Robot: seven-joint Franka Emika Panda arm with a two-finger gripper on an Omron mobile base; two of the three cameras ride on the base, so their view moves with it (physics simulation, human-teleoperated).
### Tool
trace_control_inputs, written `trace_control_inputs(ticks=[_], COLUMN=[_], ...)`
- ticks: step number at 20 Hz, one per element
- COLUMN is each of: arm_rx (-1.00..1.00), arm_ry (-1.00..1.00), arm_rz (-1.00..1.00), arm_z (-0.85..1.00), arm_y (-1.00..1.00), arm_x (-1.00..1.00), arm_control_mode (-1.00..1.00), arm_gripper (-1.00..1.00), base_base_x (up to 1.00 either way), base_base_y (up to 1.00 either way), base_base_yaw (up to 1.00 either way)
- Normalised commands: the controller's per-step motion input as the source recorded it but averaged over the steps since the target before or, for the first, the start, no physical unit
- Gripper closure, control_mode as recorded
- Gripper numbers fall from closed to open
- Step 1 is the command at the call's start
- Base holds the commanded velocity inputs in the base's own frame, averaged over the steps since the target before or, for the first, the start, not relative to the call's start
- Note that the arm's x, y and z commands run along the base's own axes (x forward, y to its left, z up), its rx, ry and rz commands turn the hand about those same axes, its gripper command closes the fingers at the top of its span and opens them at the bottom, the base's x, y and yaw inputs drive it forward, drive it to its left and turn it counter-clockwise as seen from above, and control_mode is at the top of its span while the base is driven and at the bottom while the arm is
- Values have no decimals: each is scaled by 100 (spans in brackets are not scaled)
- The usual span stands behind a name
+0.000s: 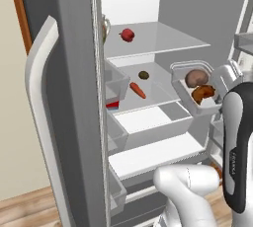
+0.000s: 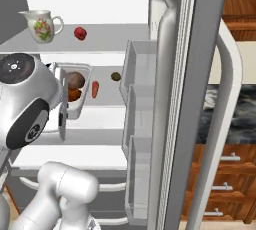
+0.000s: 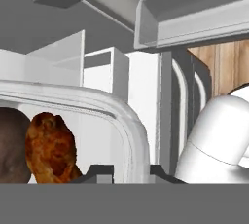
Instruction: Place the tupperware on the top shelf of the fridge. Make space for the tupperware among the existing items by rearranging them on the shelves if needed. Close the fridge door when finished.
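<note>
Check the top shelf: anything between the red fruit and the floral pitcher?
Nothing. In the right base view the top shelf is bare between the red fruit and the pitcher, which stand apart.

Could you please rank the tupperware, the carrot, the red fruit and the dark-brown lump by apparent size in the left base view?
1. tupperware, nearest the camera
2. carrot
3. red fruit, on the shelf above the carrot
4. dark-brown lump

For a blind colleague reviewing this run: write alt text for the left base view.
A robot arm holds a clear tub of brown food inside an open fridge, level with the second shelf, which carries a carrot and a small dark lump. A red fruit sits on the top shelf. White drawers lie below.
</note>
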Motion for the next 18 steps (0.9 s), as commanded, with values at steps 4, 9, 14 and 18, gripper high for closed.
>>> trace_control_inputs(ticks=[4, 9, 14, 18], arm_rx=[0, 0, 0, 0], arm_ry=[-22, -17, -10, 0], arm_rz=[-11, -10, -10, -2], arm_z=[50, 39, 50, 34], arm_y=[0, -2, -15, -7], arm_x=[1, 26, 44, 53], arm_control_mode=[-100, -100, -100, -100], arm_gripper=[100, 100, 100, 100], base_base_x=[0, 0, 0, 0], base_base_y=[0, 0, 0, 0], base_base_yaw=[0, 0, 0, 0])
